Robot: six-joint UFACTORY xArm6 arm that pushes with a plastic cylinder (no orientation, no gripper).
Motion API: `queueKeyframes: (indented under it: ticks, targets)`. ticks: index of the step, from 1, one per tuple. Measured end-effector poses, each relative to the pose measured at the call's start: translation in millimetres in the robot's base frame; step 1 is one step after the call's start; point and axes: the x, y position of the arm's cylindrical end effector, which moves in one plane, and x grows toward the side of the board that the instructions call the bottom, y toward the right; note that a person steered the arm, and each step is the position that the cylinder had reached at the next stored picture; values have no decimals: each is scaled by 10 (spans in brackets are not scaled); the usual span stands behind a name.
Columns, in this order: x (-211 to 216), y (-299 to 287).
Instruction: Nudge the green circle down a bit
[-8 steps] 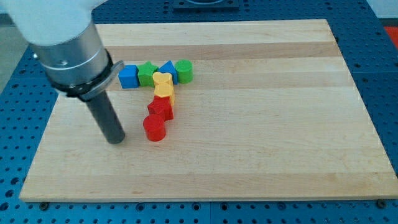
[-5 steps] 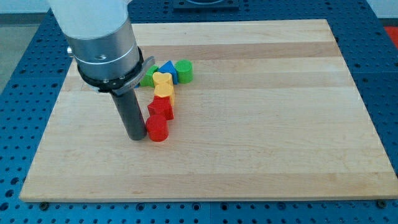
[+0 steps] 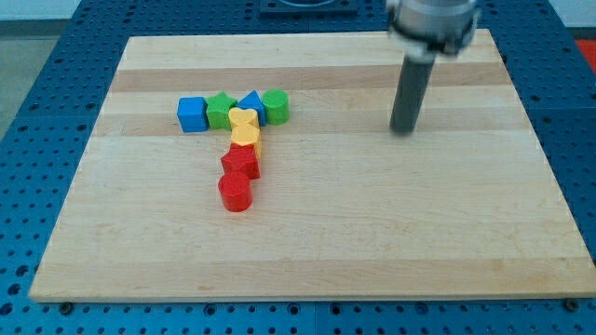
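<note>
The green circle (image 3: 276, 106) stands at the right end of a row of blocks in the upper left part of the board. My tip (image 3: 402, 130) is far to the view's right of it, slightly lower, touching no block. The row holds, from left, a blue cube (image 3: 192, 114), a green star-like block (image 3: 221, 110), a blue triangle (image 3: 251, 101) and the green circle.
Below the row a column runs down: a yellow heart (image 3: 243, 121), a yellow block (image 3: 247, 141), a red star-like block (image 3: 240, 164) and a red cylinder (image 3: 235, 192). The wooden board (image 3: 419, 223) lies on a blue perforated table.
My tip has swept from beside the red cylinder at the lower left up and across to the view's right of the blocks. The red cylinder has moved slightly to the view's right; the other blocks have not moved.
</note>
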Motion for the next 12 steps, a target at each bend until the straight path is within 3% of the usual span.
queueKeyframes:
  ticks: [1, 2, 5, 7, 8, 9, 10, 12]
  targets:
    - [-970, 426]
    - [-1112, 513]
    - [-948, 482]
    - [162, 537]
    - [393, 436]
    - [306, 436]
    - [-146, 311]
    - [-477, -1122]
